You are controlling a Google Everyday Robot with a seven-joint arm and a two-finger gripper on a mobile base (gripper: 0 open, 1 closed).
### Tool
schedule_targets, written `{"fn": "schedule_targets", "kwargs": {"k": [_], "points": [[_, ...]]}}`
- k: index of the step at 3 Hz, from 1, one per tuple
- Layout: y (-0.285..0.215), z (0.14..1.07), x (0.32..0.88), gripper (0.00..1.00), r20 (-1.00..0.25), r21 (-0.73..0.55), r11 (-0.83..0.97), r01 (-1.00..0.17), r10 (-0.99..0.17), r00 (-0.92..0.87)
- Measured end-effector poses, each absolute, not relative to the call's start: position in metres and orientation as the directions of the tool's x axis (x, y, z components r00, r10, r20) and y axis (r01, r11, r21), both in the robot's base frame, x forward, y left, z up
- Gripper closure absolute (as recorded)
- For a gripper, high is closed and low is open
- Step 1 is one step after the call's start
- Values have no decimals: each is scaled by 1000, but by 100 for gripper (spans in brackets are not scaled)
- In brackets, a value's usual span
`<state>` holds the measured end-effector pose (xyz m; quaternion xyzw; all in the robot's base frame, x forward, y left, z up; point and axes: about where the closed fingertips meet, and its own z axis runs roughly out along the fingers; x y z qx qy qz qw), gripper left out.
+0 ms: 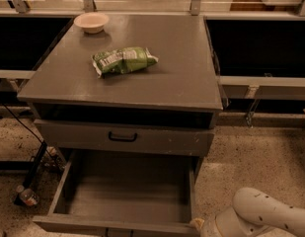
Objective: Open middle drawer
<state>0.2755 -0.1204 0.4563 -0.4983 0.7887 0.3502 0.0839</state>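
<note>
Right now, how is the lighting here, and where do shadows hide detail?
Camera view: dim, warm light; the grey cabinet top is evenly lit; deep shadow fills the slot beneath it and the side bays; the pulled-out grey wooden middle drawer is shaded inside; the gripper sits at the bottom edge, by that drawer's front right corner.

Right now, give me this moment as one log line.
middle drawer: pulled far out | gripper: low, at its front corner, picture right | cabinet top: bowl, green bag
</note>
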Motion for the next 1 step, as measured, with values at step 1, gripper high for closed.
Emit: {"fn": "schedule_targets", "kwargs": {"k": [1], "points": [[-120,456,275,0,-481,469,258,-845,-727,-489]]}}
